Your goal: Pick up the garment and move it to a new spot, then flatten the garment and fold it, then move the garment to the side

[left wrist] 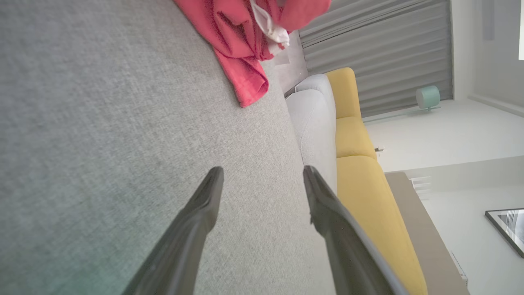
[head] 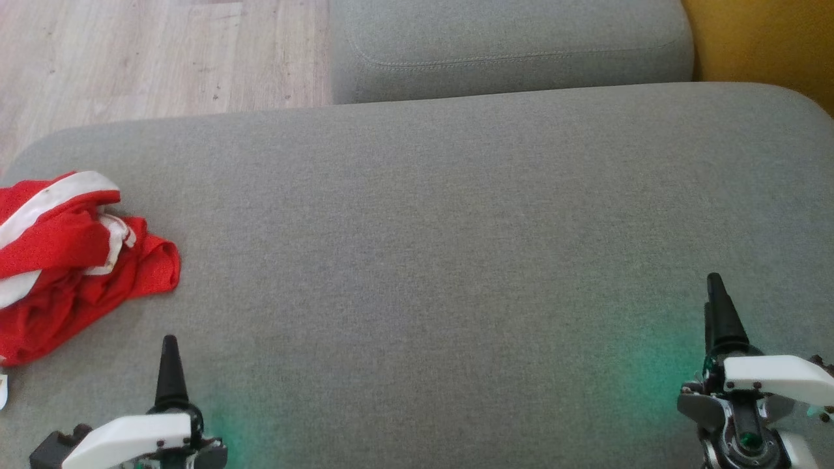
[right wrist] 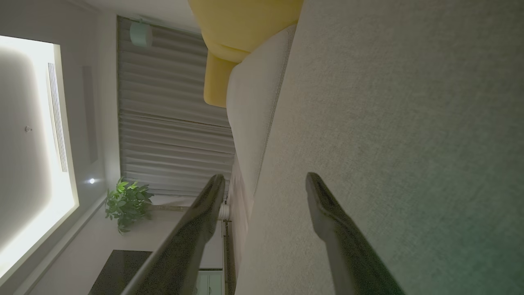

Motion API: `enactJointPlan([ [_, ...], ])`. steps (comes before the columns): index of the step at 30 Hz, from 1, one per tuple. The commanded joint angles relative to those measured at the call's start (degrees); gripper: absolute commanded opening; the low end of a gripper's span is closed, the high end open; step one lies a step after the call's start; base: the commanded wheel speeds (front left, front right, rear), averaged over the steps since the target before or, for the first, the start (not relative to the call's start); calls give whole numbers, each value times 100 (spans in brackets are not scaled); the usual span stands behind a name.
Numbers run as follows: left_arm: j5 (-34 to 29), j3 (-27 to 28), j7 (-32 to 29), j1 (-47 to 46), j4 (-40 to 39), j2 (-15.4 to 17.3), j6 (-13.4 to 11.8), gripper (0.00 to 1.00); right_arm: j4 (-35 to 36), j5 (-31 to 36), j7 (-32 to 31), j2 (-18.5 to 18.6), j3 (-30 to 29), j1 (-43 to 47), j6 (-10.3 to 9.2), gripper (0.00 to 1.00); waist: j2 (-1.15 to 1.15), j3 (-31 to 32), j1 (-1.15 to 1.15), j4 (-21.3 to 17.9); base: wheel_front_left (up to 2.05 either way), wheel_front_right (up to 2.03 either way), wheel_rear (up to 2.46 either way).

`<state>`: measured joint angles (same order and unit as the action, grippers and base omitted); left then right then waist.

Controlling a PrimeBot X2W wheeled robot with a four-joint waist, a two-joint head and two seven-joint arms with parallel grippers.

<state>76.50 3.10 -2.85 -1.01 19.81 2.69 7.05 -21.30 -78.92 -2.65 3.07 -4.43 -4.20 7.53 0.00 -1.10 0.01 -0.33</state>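
Grey woven upholstery of the sofa seat (head: 417, 247) lies under both arms. Toward its near left corner, the left gripper (left wrist: 263, 172) has its two dark fingers spread wide with nothing between them. Toward the near right corner, the right gripper (right wrist: 265, 180) is likewise spread wide and empty. Just beyond the left gripper, at the seat's left edge, the red garment (head: 65, 260) with white bands lies crumpled in a heap, apart from both grippers. Past the far edge are a second grey cushion (head: 508, 45), pale wooden floor (head: 130, 58) and yellow upholstery (head: 769, 39).
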Motion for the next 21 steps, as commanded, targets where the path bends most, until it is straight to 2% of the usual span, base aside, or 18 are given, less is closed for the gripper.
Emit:
enactJointPlan([
  [1,-209,-8,80,-278,-214,89,2,100,136,205,74,152,51,-317,-1,100,0,-9,0,-3,0,0,0],
  [21,-1722,-191,404,-463,-257,149,-160,100,-51,1700,395,193,245,-600,-1,100,0,-112,-1,-40,0,0,0],
])
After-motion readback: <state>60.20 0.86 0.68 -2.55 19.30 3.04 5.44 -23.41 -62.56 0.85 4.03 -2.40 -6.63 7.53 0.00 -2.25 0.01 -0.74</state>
